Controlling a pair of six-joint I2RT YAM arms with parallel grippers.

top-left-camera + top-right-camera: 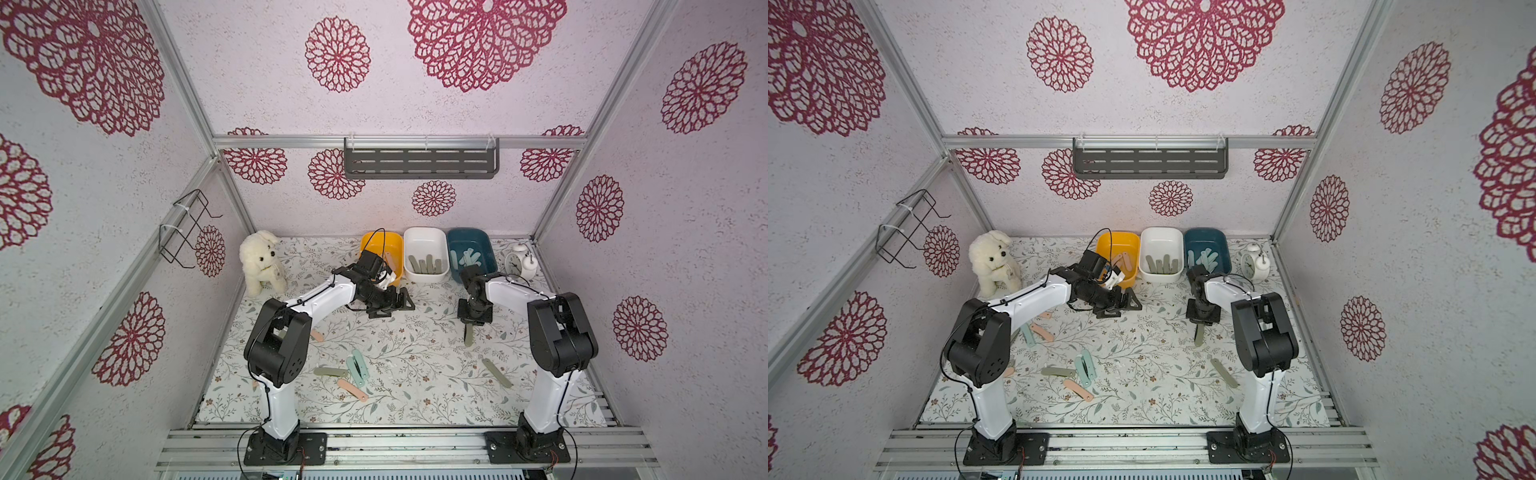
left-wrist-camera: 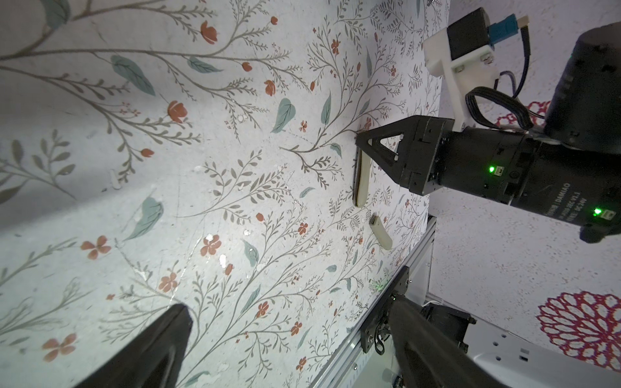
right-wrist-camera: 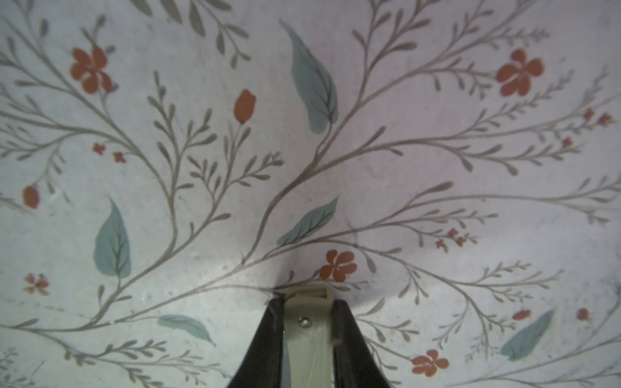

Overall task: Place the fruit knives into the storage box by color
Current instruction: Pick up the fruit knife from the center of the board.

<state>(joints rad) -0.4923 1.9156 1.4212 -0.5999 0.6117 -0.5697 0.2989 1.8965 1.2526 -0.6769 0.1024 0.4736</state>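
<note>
loose knives (image 1: 353, 372) on mat (image 1: 415, 395), lower centre in both top views | left claw (image 1: 392, 307) centre, jaws wide apart | yellow, white, teal boxes (image 1: 424, 233) upper centre | right claw (image 1: 468, 327) clamped on olive knife (image 1: 468, 340), right of centre

I see pale speckled walls (image 1: 374, 104) with crimson flower medallions, aluminium frame (image 1: 291, 142), grey slotted shelf (image 1: 419, 163) on back wall, black wire rack (image 1: 187, 228) on left wall, leafy floral table cover (image 1: 415, 374), plush dog (image 1: 262, 262) and white alarm clock (image 1: 519, 262) in far corners

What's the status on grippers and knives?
Right gripper shut on olive knife, down at mat. Left gripper open, empty. White tub ahead, nothing seen in between.
</note>
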